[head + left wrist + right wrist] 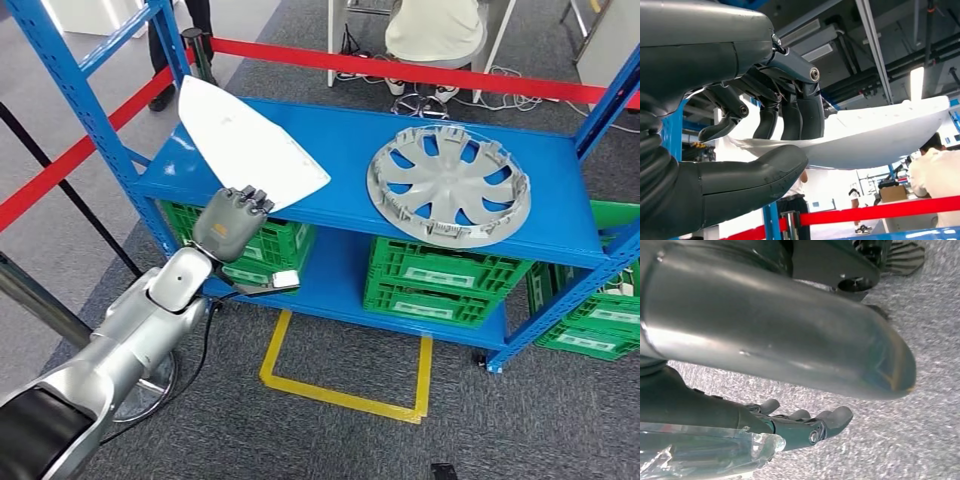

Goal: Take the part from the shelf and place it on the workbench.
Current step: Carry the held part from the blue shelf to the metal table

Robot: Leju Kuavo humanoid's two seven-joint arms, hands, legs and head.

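A flat white triangular part [241, 145] is lifted at a tilt over the left end of the blue shelf [362, 150]. My left hand [226, 222] grips its near edge. In the left wrist view the thumb [753, 175] lies under the white part [874, 135] and the dark fingers [791, 117] press on its other face. My right hand [806, 425] hangs over grey carpet with its fingers stretched out and nothing in them.
A grey wheel cover [448, 184] lies on the right of the shelf top. Green crates [434, 280] fill the lower level. A red barrier tape [423, 68] runs behind the shelf, with a person [438, 30] seated beyond it. A yellow floor marking [343, 395] lies in front.
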